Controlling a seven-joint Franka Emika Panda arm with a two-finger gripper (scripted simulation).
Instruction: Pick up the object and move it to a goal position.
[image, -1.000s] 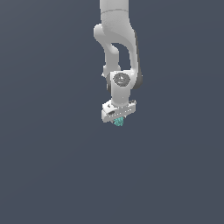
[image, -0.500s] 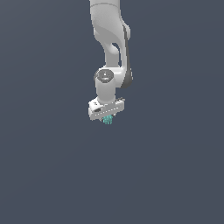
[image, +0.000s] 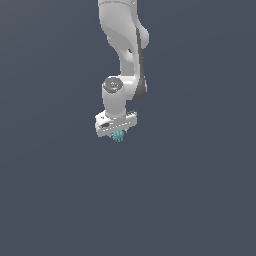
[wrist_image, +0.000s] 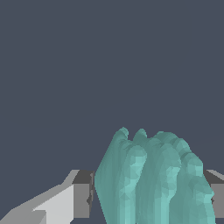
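The object (image: 118, 136) is a tiny teal-green bumpy lump hanging under the white arm in the exterior view. My gripper (image: 118, 134) is shut on it, its white body just above the lump. In the wrist view the object (wrist_image: 153, 179) fills the space between the two fingers (wrist_image: 82, 194), pressed by dark pads on both sides. The lump is held in the air, well off any surface.
Only a plain dark grey-blue background surrounds the arm (image: 122, 55) in both views. No other objects, containers or edges show.
The arm has carried the held object toward the exterior view's left, and the wrist has turned. The grip stays the same.
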